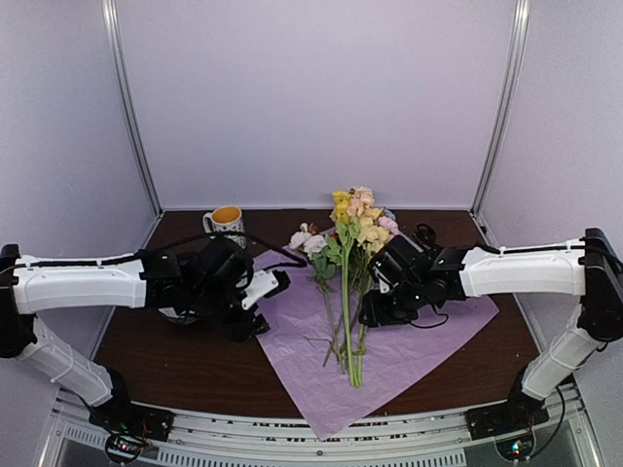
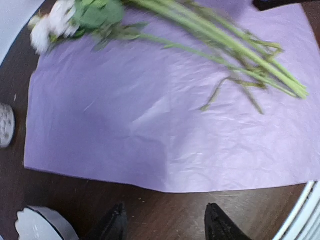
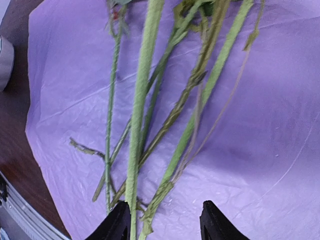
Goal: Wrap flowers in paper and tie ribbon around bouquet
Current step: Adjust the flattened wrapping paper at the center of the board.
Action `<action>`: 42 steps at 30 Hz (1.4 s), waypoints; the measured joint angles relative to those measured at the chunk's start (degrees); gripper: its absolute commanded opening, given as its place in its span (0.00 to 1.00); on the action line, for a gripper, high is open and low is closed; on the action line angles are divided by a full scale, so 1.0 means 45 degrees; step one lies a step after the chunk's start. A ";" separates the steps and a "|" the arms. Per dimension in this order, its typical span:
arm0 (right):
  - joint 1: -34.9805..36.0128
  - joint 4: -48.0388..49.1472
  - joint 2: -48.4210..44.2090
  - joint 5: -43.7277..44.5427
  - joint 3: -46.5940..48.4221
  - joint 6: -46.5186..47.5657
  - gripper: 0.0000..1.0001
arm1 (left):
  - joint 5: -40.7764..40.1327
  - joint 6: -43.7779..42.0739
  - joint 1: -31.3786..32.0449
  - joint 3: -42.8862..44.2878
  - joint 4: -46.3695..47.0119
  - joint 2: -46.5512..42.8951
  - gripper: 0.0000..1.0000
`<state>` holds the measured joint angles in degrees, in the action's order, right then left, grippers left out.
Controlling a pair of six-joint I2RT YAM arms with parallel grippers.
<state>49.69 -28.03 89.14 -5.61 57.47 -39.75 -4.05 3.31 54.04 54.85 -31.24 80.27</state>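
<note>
Midway across the surface point(image 1: 165, 350) we find the flowers point(image 1: 348, 292) lying on the paper point(image 1: 409, 360), stems running far-to-near. Right end effector point(image 3: 162, 220) hovers over them, jaws spread, pinching nothing; it is nearer. Left end effector point(image 2: 165, 222), spread too, hangs off the paper's left edge.

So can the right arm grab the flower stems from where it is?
Probably yes. The right pincer hangs open just above the stems of the flowers lying on the paper, and nothing seems to sit in between.
</note>
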 measured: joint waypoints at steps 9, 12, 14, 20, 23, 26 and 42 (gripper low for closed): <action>0.1433 -0.0092 -0.0296 -0.0525 -0.0699 0.0117 0.49 | 0.0267 -0.6198 0.3803 -0.2438 0.0884 -0.1287 0.58; 0.1481 -0.0005 -0.0525 -0.0568 -0.1137 0.0058 0.49 | -0.0690 -0.7922 0.3813 -0.3240 0.1117 -0.0942 0.59; 0.1511 0.0121 -0.0588 -0.0651 -0.1292 0.0005 0.49 | -0.1603 -0.8918 0.3813 -0.3439 0.1666 -0.0461 0.59; 0.1661 0.0724 -0.0612 -0.0855 -0.1763 -0.0204 0.48 | -0.4158 -1.1351 0.3818 -0.3798 0.4420 0.1428 0.59; 0.1685 0.0933 -0.0622 -0.0986 -0.2011 -0.0267 0.48 | -0.4750 -1.1997 0.3813 -0.3803 0.5935 0.2064 0.59; 0.1715 0.1035 -0.0690 -0.1035 -0.2118 -0.0311 0.48 | -0.5027 -1.2313 0.3813 -0.3803 0.7155 0.2579 0.55; 0.1987 0.0894 -0.0923 -0.1054 -0.2001 0.0777 0.48 | -0.2623 -1.0885 0.3351 -0.3458 0.6824 0.2812 0.00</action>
<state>58.63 -24.01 84.99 -10.35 48.47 -36.25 -15.86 -45.67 69.12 39.29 -0.54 92.92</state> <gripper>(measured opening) 0.484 0.015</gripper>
